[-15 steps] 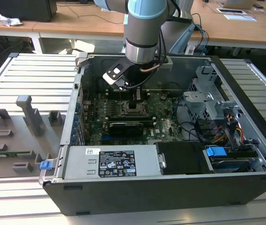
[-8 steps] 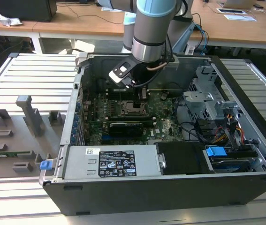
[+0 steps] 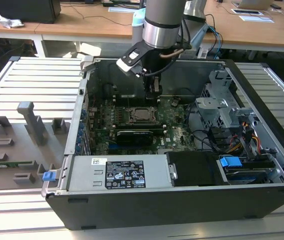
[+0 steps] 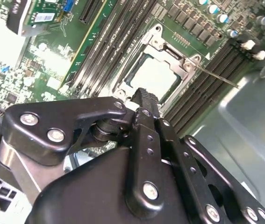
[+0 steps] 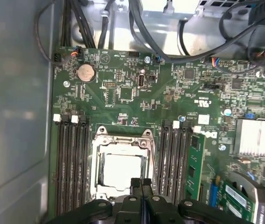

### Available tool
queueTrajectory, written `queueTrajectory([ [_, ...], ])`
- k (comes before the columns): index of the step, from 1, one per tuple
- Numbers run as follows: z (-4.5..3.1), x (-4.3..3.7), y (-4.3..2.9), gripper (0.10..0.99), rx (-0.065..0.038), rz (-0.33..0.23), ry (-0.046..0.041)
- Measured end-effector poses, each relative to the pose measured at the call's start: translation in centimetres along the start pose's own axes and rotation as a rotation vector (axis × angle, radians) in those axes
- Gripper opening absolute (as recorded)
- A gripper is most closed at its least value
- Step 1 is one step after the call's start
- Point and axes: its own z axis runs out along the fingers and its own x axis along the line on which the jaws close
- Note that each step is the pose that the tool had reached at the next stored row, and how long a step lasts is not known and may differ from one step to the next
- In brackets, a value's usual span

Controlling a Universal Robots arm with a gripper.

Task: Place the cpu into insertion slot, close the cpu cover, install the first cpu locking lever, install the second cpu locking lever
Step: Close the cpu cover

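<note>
The cpu (image 5: 122,171) lies flat in the insertion slot (image 5: 94,161) on the green board, its pale silver top showing in both wrist views (image 4: 153,77). The cpu cover (image 5: 122,139) is down over it as a silvery frame around the chip. A thin metal lever (image 4: 216,76) juts from one socket corner across the memory slots. My gripper (image 5: 141,183) hangs just above the socket's edge, shut with nothing between its black fingers (image 4: 146,100). In the exterior view the gripper (image 3: 153,91) reaches down into the open case, above the cpu (image 3: 143,114).
Long black memory slots (image 5: 71,163) flank the socket, with a green memory card (image 5: 196,168) beside them. A finned heatsink (image 5: 256,137) and black cables (image 5: 137,28) are close. The case wall (image 5: 15,116), power supply (image 3: 119,172) and drive cage (image 3: 222,102) hem the board in.
</note>
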Motion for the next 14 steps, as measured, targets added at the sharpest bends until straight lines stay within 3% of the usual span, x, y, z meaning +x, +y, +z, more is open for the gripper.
queueTrajectory([
  [2,-0.93,0.01,-0.02,0.106,0.0,0.0,0.0001],
  [4,-1.36,0.01,-0.04,0.106,0.0,0.0,0.0],
  [14,-1.4,0.01,-0.04,0.106,0.0,0.0,0.0],
])
